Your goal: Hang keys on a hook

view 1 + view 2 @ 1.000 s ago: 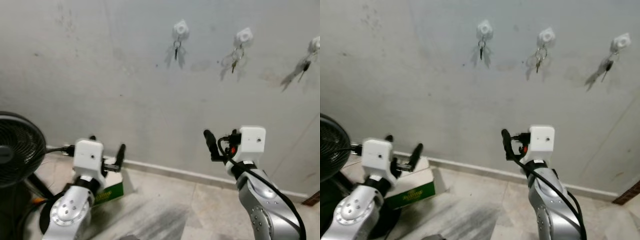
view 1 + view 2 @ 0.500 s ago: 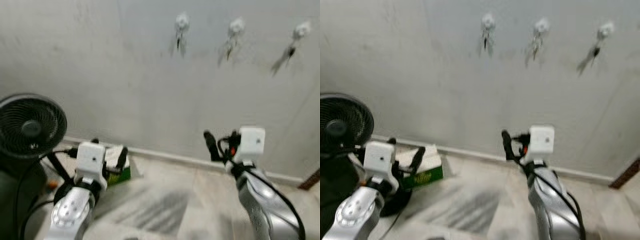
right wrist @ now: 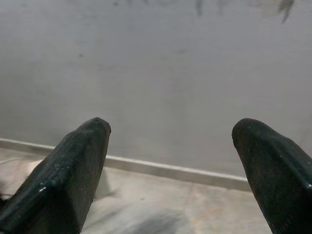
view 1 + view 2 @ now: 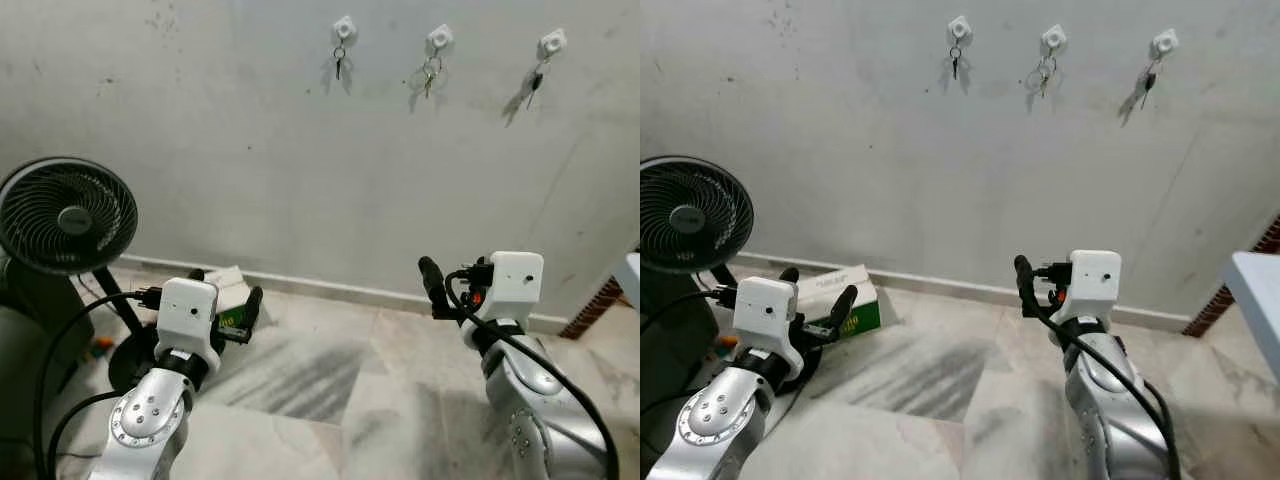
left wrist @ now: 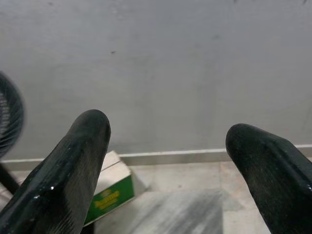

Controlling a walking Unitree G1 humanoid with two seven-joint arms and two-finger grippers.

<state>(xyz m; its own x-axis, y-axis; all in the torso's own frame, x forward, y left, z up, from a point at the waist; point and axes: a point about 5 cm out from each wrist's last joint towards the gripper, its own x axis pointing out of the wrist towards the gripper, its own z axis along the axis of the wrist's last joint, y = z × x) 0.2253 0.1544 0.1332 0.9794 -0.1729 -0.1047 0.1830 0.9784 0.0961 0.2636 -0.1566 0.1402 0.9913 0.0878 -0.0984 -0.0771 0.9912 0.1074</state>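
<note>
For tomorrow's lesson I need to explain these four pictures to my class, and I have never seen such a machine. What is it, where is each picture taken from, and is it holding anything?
It is a walking humanoid robot. Two pictures come from its head, looking down at its silver arms; the other two come from wrist cameras looking along each tool's black fingers. The left tool and right tool are both open and hold nothing. Ahead, three white hooks on the grey wall each carry keys. On the floor to the left stand a black fan and a green and white box.
</note>
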